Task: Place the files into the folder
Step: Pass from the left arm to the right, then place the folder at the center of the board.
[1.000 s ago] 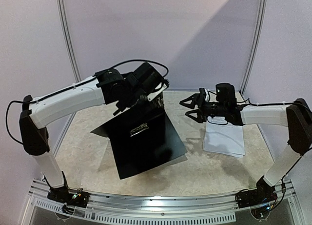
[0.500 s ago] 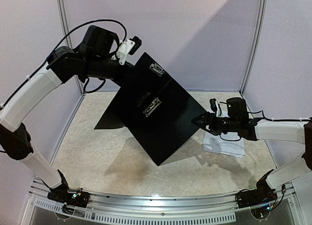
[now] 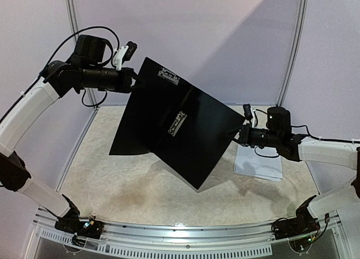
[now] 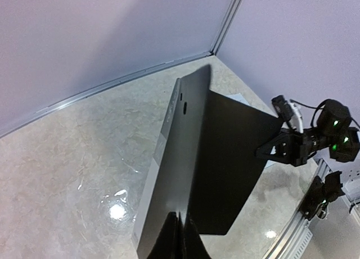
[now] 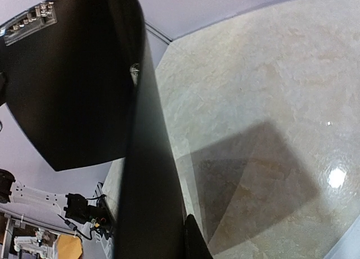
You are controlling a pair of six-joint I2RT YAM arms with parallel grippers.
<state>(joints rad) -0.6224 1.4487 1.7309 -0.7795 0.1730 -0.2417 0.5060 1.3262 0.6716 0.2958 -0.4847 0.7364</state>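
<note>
The black folder [image 3: 180, 135] hangs open in the air above the table, tilted, one cover drooping left and the other spread toward the right. My left gripper [image 3: 134, 82] is shut on its upper left edge; in the left wrist view the folder [image 4: 219, 152] runs away from the closed left gripper [image 4: 183, 236]. My right gripper [image 3: 241, 136] is shut on the folder's right corner; the right wrist view shows the folder [image 5: 84, 90] edge-on against the right gripper [image 5: 183, 242]. The files [image 3: 259, 164], white sheets, lie on the table under the right arm, partly hidden by it.
The marbled tabletop [image 3: 140, 186] carries the folder's shadow. Lilac walls with metal posts [image 3: 76, 40] close off the back and sides. A metal rail [image 3: 185, 236] runs along the near edge between the arm bases.
The left arm has swung the folder up off the table and held it high. The right gripper, open a moment ago, has reached the folder's right corner and shut on it.
</note>
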